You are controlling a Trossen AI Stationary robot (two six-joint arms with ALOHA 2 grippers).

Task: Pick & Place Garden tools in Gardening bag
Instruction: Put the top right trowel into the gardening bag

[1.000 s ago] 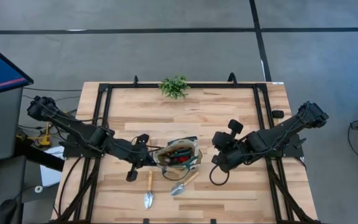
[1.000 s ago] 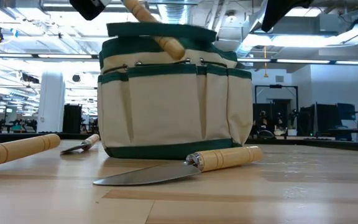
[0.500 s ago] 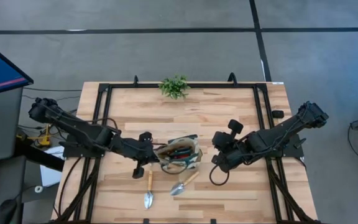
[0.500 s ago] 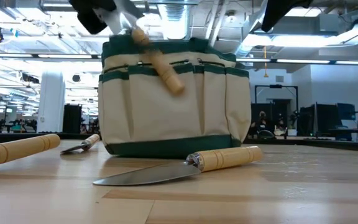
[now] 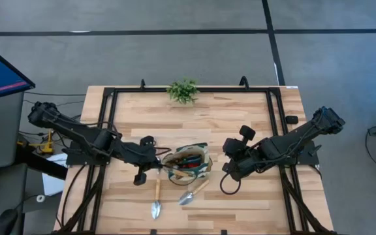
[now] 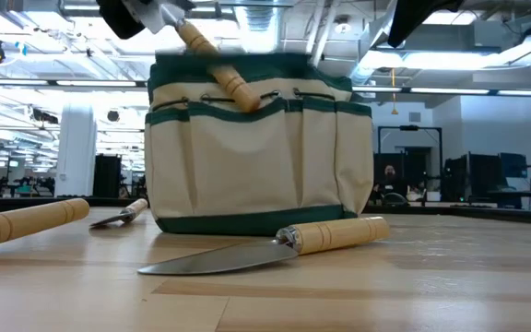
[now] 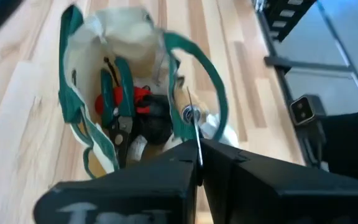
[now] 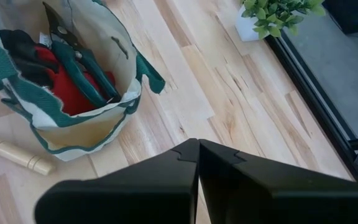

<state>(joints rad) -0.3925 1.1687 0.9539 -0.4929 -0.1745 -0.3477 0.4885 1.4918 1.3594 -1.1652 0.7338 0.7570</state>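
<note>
Tan canvas gardening bag (image 5: 188, 164) with dark green trim sits near the table's (image 5: 240, 124) front-middle, pruning shears (image 8: 73, 46) and a red-and-black item (image 8: 73, 87) inside. I count four wooden-handled metal tools: two flat by the front edge (image 5: 156, 200) (image 5: 192, 193), one lying left of the bag, one (image 6: 215, 65) clenched in my left gripper (image 5: 150, 163) at the bag's rim. Right gripper (image 5: 230, 163) is clamped on nothing beside the bag; a leafy plant (image 5: 183, 91) stands at the back edge.

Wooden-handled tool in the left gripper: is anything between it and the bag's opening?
Possibly. The left gripper holds the wooden-handled tool tilted, and its handle end shows against the gardening bag at the rim. A green loop handle arcs over that side. Either could catch it.
</note>
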